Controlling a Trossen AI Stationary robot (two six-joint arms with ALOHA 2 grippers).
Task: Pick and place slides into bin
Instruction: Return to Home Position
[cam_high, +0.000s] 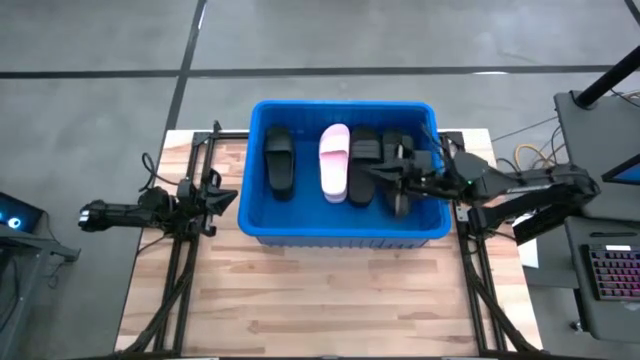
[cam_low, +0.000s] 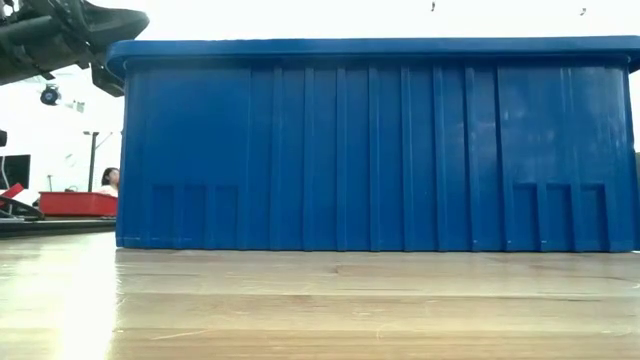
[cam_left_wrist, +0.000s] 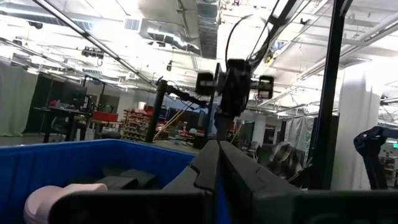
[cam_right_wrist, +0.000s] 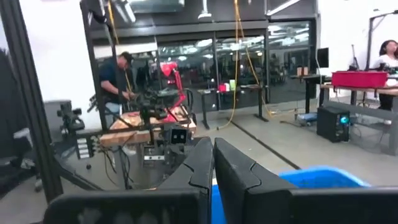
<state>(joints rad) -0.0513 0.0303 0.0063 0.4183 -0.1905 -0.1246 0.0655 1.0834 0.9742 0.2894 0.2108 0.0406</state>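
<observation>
Hovering my closed, empty right end effector (cam_high: 398, 182) above the bright blue plastic bin (cam_high: 340, 104), black and pink rubber slides (cam_high: 334, 160) stowed, ready to retreat; closed left end effector (cam_high: 218, 196) parked left.

A pale wood tabletop (cam_high: 330, 300) stands on a grey concrete floor (cam_high: 90, 50). Beyond is a bright workshop with exposed ceiling ducts (cam_left_wrist: 208, 18), glass doors (cam_right_wrist: 249, 68) and a person (cam_right_wrist: 118, 78) at a workbench (cam_right_wrist: 124, 137).

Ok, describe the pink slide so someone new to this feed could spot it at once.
Find the blue bin on the wooden table. Inside, the pink slide lies near the middle, a lone black slide apart on its left, other black slides close on its right. It is the only pale one showing.
</observation>
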